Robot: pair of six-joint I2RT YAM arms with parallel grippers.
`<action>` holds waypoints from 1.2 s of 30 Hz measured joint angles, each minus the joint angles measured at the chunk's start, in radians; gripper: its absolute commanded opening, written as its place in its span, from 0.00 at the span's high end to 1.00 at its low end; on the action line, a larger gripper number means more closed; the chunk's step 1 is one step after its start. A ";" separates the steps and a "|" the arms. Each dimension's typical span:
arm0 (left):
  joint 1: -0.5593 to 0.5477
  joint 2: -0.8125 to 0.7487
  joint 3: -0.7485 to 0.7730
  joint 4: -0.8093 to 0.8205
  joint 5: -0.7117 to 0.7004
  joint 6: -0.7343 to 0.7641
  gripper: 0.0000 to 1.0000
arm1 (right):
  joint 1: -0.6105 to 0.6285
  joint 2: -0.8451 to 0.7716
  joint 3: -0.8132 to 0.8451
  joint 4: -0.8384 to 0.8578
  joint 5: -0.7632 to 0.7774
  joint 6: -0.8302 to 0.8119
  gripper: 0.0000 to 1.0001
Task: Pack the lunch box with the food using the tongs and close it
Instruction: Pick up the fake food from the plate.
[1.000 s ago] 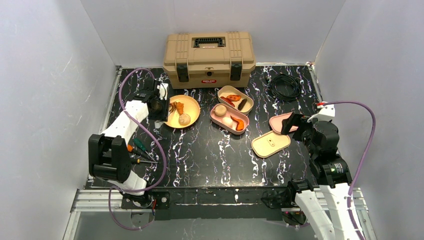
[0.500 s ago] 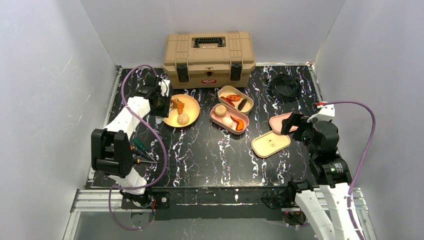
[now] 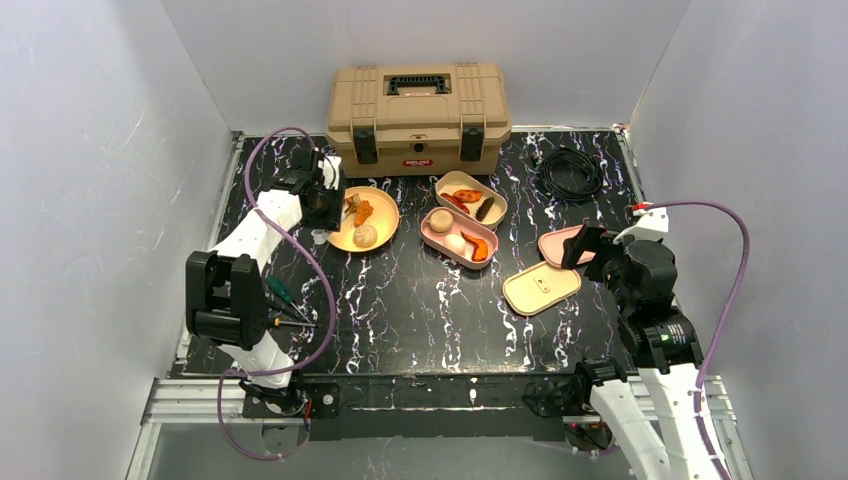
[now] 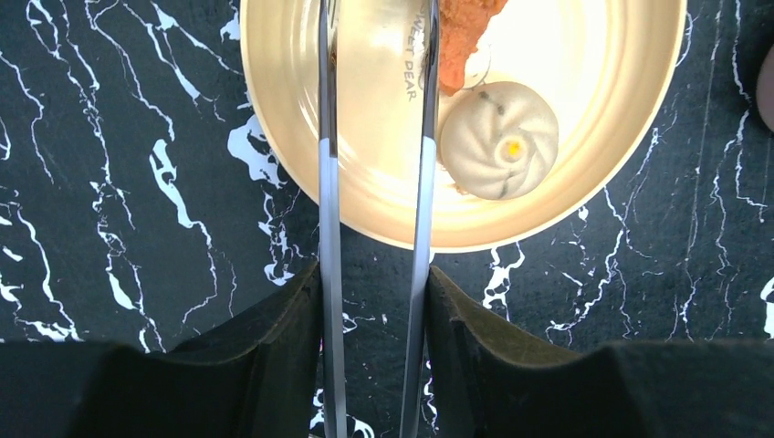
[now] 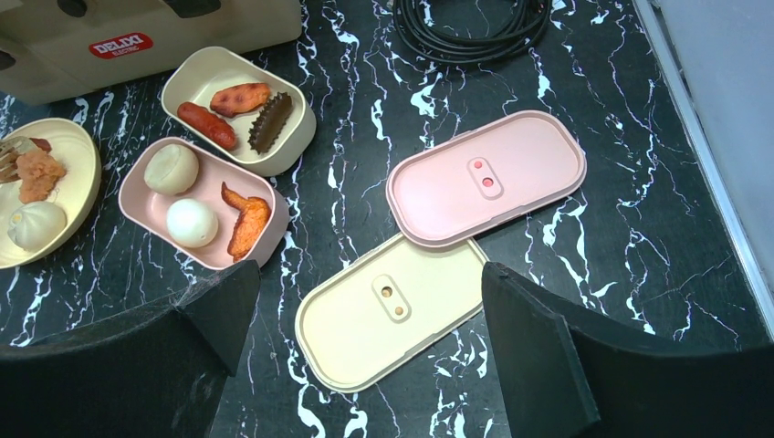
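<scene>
At the left, the left gripper (image 4: 372,283) is clamping metal tongs (image 4: 327,182), their arms standing apart over a yellow plate (image 4: 274,100) carrying a pleated bun (image 4: 500,141) and an orange chunk (image 4: 461,36). In the middle, a pink lunch box tray (image 5: 222,181) is holding a round bun (image 5: 172,169), a white egg (image 5: 192,222) and an orange piece (image 5: 245,222), with a beige tray (image 5: 196,82) of more food just behind it. At the right, the right gripper (image 5: 360,283) is hovering with jaws wide apart above a beige lid (image 5: 388,315) and a pink lid (image 5: 511,155).
</scene>
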 measured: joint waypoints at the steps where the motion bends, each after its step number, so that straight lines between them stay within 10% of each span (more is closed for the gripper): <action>1: 0.000 0.002 0.003 0.002 0.005 0.000 0.61 | 0.000 0.000 0.000 0.000 0.000 0.000 0.00; 6: 0.000 0.026 0.019 0.011 0.022 0.000 0.69 | 0.000 0.003 0.000 0.000 0.000 0.000 0.00; 12: 0.000 0.039 0.029 0.023 0.016 -0.015 1.00 | 0.000 0.004 0.000 0.000 0.003 0.000 0.00; 36: -0.102 -0.306 -0.112 0.059 0.144 -0.111 1.00 | 0.000 0.030 0.000 -0.001 0.027 0.002 0.00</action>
